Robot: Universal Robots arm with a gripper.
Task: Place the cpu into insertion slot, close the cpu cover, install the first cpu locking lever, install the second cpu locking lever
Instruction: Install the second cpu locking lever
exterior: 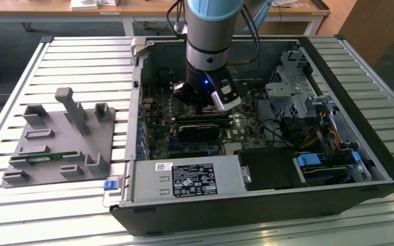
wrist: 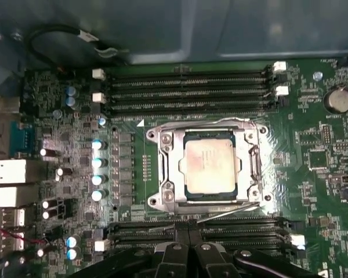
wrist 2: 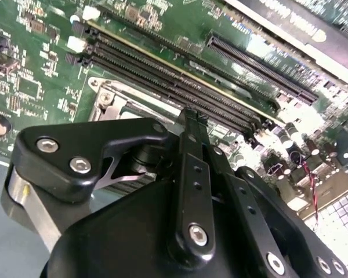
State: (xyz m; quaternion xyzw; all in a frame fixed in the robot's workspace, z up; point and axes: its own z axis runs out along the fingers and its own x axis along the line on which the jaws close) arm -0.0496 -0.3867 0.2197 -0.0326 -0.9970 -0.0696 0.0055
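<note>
Three views split the scene between them. From the exterior view, the arm reaches down into the open computer case (exterior: 361, 169) on the slatted tabletop (exterior: 80, 61), the claw (exterior: 200, 105) low over the motherboard. The first wrist view reveals the cpu (wrist: 210, 164) seated in the insertion slot (wrist: 162, 139), the cpu cover (wrist: 210, 128) lying around it. Only the claw's (wrist 2: 191, 124) second wrist view shows its fingers pressed together, holding nothing.

The small flat square silvery-grey metal-topped cpu (wrist: 207, 165) sits in the square insertion slot (wrist: 187, 190), framed by the thin silvery metal cpu cover (wrist: 166, 165), near the green motherboard's (wrist: 313, 150) middle. Long black memory slots (wrist: 188, 90) run along two opposite sides of it. The black two-fingered gripper (wrist: 188, 255) hangs just beside the slot.
</note>
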